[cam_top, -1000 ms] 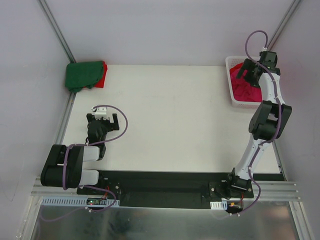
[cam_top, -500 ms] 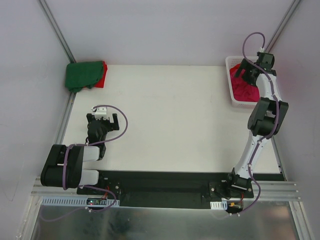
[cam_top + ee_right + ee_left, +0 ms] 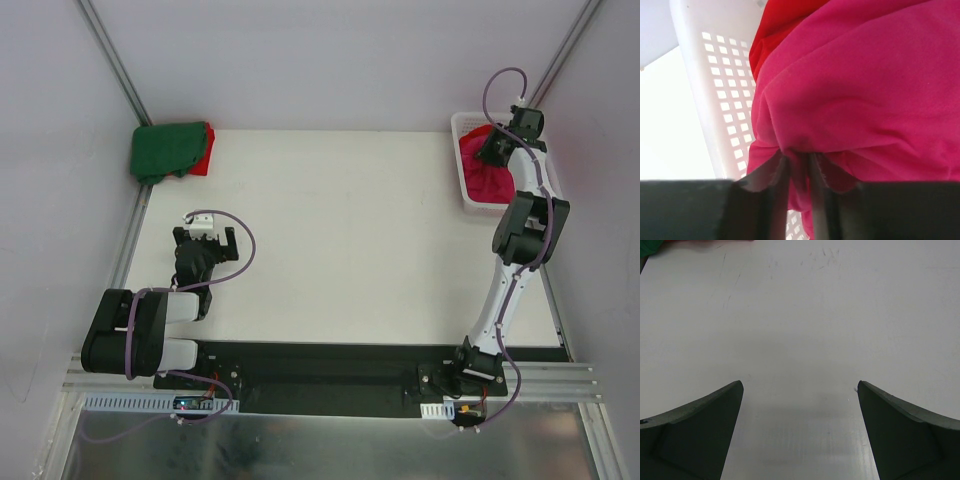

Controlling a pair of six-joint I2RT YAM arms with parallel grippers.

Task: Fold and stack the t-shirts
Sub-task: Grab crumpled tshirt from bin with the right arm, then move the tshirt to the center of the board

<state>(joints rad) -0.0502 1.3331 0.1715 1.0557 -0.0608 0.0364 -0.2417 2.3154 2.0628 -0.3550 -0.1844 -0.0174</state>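
A magenta-pink t-shirt [image 3: 489, 180] lies bunched in the white lattice basket [image 3: 466, 205] at the far right corner. My right gripper [image 3: 492, 151] reaches down into the basket. In the right wrist view that gripper [image 3: 799, 161] is shut on a pinched fold of the magenta-pink t-shirt [image 3: 855, 90], and a red t-shirt [image 3: 782, 25] shows behind it. A folded dark green t-shirt [image 3: 163, 148] rests on a red t-shirt [image 3: 204, 160] at the far left corner. My left gripper [image 3: 205, 238] hovers low over the bare table [image 3: 800, 315], open and empty.
The basket's lattice wall [image 3: 715, 90] stands just left of my right fingers. Grey walls and metal rails close off the table on the left, back and right. A black strip runs along the near edge between the arm bases [image 3: 330, 365].
My right gripper has dropped deeper into the basket and its jaws have gone from open to pinching the magenta-pink cloth. The left arm has not moved.
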